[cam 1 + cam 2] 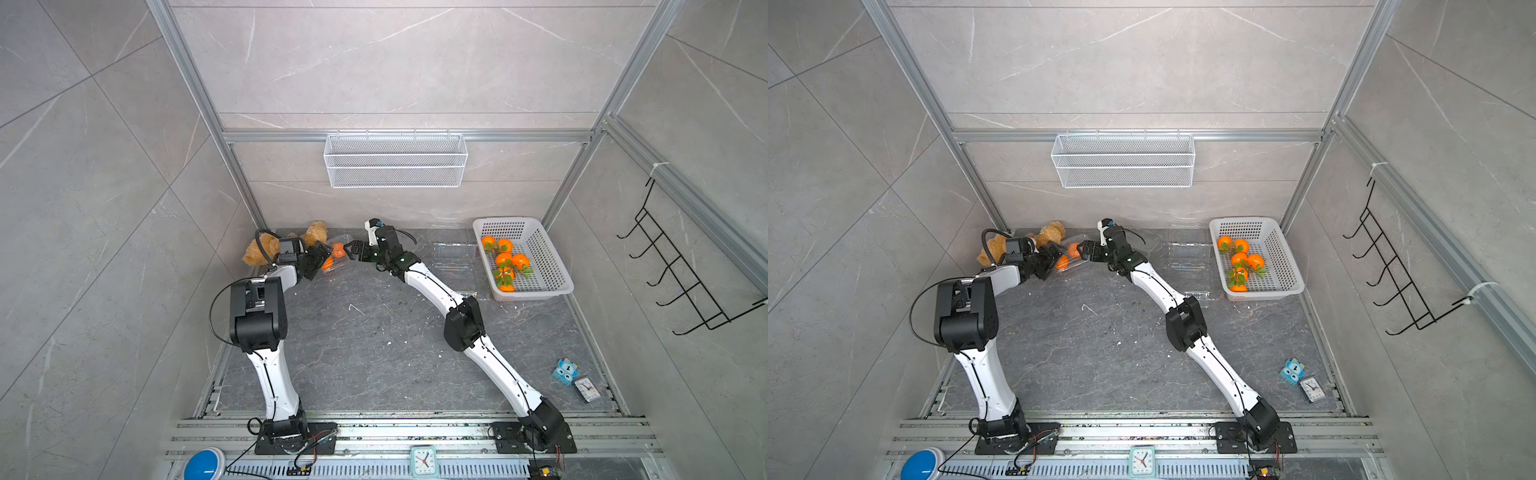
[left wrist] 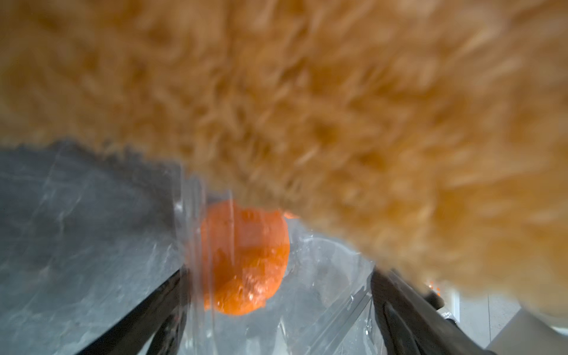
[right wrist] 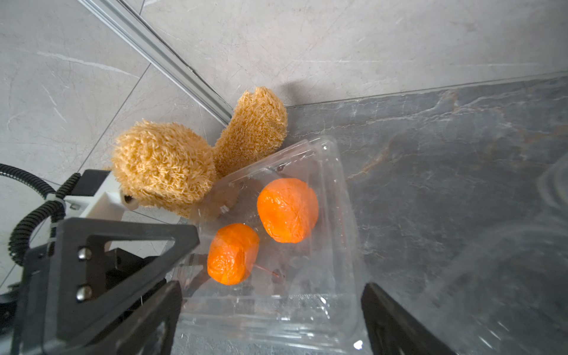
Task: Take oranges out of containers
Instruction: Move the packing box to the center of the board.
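Both your hands meet at the far left corner of the desk (image 1: pixel 374 353), on either side of one clear container (image 3: pixel 336 172) that stands just beside the teddy bear (image 3: pixel 163 166). Two oranges sit inside it: one (image 3: pixel 287 210) towards the middle, the second (image 3: pixel 233 253) nearer your left hand (image 1: pixel 323 257).

Your left hand's jaws are spread wide. In its wrist view a container wall stands by one finger (image 2: pixel 172 307) and an orange (image 2: pixel 246 258) shows between the fingers, with bear fur filling most of the picture.

Your right hand (image 3: pixel 270 295) is also spread wide. Its two fingers straddle the near end of the container. You cannot tell from these views whether either hand's pads press on the plastic. Neither hand grips an orange.

The container looks open on the bear's side, though the clear plastic makes its lid hard to trace.

Across the desk, by the right wall, the white perforated basket (image 1: pixel 544 257) holds a cluster of oranges (image 1: pixel 504 246) with green leaves. Between that basket and your right arm lie more clear containers (image 1: pixel 1187 251); they are too faint to count.

A white wire-mesh basket (image 1: pixel 395 162) hangs on the back wall, well above the desk. Near the front right corner a small blue toy (image 1: pixel 564 371) lies just beside a small clock (image 1: pixel 586 388).
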`<state>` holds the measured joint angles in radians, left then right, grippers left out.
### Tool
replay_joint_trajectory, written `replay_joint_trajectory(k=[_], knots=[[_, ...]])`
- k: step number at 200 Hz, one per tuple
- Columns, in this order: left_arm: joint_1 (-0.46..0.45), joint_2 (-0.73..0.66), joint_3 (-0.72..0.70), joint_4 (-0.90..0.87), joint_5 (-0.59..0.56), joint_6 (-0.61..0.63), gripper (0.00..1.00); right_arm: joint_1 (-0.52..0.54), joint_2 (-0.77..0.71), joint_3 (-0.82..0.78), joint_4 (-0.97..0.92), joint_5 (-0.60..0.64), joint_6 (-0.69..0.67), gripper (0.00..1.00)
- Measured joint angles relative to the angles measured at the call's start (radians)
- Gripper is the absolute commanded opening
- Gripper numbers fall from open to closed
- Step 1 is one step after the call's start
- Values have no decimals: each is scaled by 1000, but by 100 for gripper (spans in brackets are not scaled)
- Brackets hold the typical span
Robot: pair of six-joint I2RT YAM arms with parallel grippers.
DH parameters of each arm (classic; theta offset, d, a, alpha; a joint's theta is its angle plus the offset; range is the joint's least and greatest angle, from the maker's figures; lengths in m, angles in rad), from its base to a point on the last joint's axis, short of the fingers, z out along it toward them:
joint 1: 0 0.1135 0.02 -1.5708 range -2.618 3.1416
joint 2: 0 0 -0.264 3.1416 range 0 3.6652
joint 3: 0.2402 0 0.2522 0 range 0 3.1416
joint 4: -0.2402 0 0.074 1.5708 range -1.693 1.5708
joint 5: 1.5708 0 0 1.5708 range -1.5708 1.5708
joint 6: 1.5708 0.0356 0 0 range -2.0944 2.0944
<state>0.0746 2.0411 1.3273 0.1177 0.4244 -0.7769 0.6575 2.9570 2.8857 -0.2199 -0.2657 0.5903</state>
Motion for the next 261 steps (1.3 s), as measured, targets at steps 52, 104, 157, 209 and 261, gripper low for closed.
replay_joint_trajectory(k=[52,104,157,209,261], knots=[[0,-161,-170,-39,-39,-8,93,37,-18,0,-90,-5,-73,82],[8,-393,-298,-207,-143,-29,95,126,-159,-47,-293,41,-145,73],[9,-631,-478,-365,-211,-49,98,253,-581,-650,-298,143,-146,70],[12,-788,-587,-422,-207,-77,99,270,-872,-1171,-216,166,-77,89],[26,-813,-587,-453,-213,-75,99,234,-927,-1296,-166,167,-36,100]])
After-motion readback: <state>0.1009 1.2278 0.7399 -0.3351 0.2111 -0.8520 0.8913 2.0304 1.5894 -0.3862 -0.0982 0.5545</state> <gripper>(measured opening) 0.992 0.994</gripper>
